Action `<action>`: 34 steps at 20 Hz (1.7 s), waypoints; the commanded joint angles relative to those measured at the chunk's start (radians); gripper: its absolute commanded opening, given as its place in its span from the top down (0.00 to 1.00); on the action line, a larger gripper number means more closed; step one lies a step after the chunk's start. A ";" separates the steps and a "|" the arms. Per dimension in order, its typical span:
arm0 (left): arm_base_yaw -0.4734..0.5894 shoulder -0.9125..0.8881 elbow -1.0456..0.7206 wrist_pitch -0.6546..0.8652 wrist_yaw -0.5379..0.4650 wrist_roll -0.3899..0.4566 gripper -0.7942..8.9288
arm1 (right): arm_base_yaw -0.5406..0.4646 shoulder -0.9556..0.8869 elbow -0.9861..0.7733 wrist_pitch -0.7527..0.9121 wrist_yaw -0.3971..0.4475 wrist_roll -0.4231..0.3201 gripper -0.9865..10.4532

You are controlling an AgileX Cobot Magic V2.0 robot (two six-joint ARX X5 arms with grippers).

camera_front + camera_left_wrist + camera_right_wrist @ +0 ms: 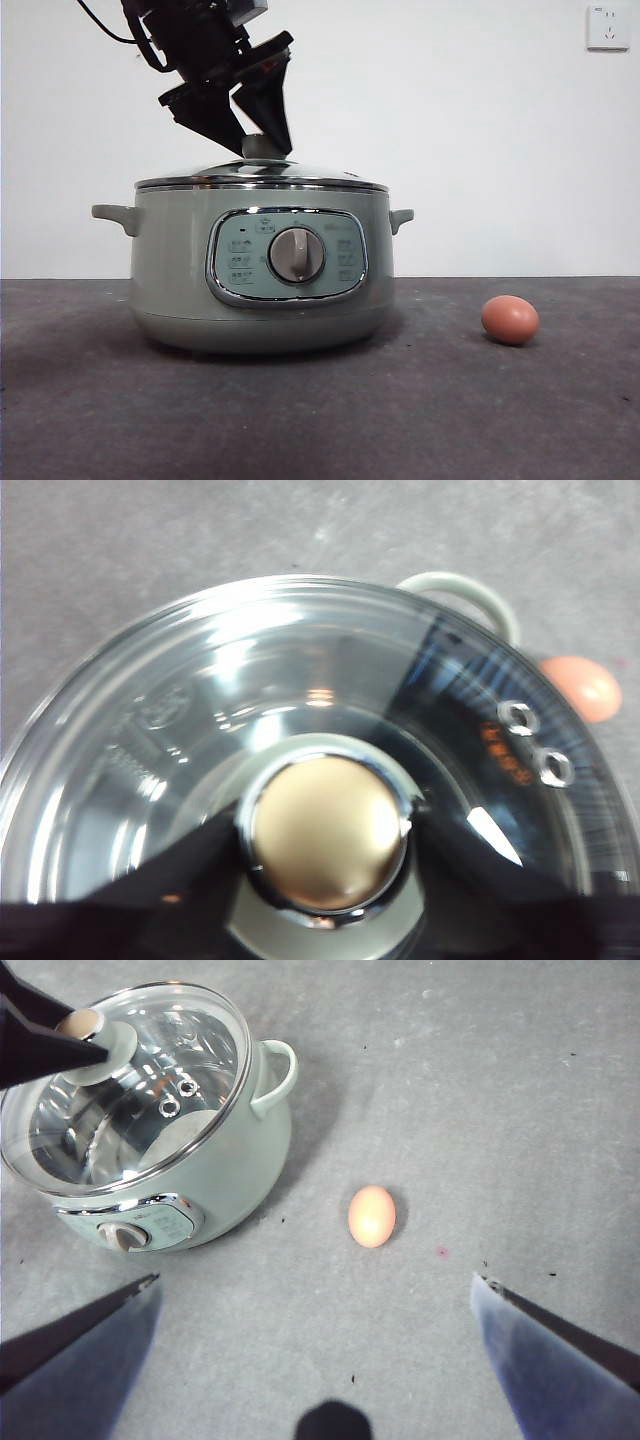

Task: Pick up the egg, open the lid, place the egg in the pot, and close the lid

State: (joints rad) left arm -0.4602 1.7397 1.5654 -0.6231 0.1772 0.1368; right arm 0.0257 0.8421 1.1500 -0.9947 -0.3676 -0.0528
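Observation:
The pale green pot (170, 270) stands left of centre on the dark table, its glass lid (300, 175) seated on it. My left gripper (262, 150) comes down from above and is closing on the lid's knob (328, 830), one jaw on each side. The brown-orange egg (510, 319) lies on the table to the right of the pot, apart from it. It also shows in the left wrist view (585, 687) and the right wrist view (371, 1216). My right gripper (315, 1285) is open and empty, high above the table, looking down on the egg and the pot (240, 1170).
The pot's dial (296, 254) faces the front camera, and a side handle (275, 1075) points toward the egg. A white wall outlet (608, 27) is at the upper right. Grey table surface (500, 1110) surrounds the egg.

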 commanded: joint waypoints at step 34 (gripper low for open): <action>0.138 -0.606 0.147 -0.436 0.005 -0.024 0.93 | 0.154 0.594 0.003 0.320 0.101 0.000 0.42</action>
State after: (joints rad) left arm -0.3248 1.1431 1.7016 -1.1007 0.1734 0.1192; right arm 0.1791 1.4300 1.1503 -0.6773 -0.2676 -0.0525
